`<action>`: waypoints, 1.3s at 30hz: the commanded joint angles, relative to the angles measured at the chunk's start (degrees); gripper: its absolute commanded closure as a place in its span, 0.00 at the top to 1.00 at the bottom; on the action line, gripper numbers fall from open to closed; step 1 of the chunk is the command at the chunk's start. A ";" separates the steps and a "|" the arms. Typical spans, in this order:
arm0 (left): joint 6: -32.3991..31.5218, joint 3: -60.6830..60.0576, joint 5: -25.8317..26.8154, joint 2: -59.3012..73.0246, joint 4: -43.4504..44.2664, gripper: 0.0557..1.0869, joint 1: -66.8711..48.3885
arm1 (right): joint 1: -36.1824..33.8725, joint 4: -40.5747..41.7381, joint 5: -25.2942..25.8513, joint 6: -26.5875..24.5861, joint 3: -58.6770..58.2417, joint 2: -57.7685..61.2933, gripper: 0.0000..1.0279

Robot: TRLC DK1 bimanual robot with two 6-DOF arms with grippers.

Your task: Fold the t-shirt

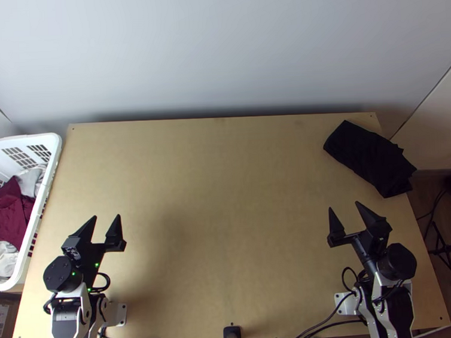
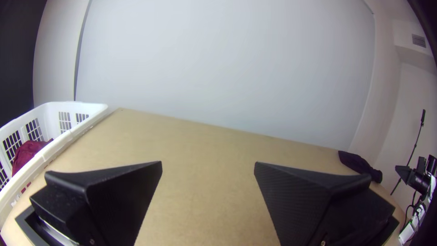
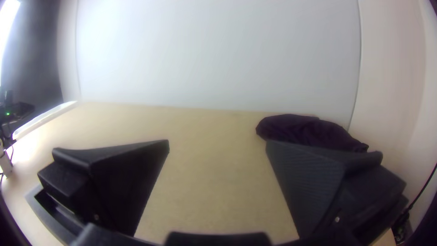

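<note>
Solid black is noted for the folded cloth. The table is recorded as light tan, the wall as pale blue-grey. The basket is seen to be white, its sides patterned with a grid of slots; one cloth inside is maroon, another off-white. Black is logged for the left gripper and right gripper; fine ribbing is observed on the black pads. Small lights are recorded as green.

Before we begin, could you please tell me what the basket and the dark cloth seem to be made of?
Basket: probably moulded plastic, smooth white, with slotted walls. Dark cloth: matte textile, perhaps cotton, judging by its soft folds; the fibre isn't certain.
</note>
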 commanded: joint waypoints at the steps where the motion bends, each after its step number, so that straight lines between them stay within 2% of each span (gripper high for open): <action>1: -0.07 0.01 0.01 0.05 0.08 0.96 0.01 | -0.02 0.02 0.01 0.01 0.02 0.01 0.96; 33: -0.07 0.01 0.01 -0.03 0.00 0.96 0.01 | -0.02 0.02 0.01 0.72 -0.07 0.01 0.96; 36: 0.01 0.01 0.01 -0.03 0.08 0.96 0.01 | 3.93 0.02 0.01 1.16 -0.07 0.01 0.96; 39: -0.07 0.01 0.01 -0.03 0.08 0.96 0.01 | 4.90 0.02 0.01 1.16 -0.07 0.01 0.96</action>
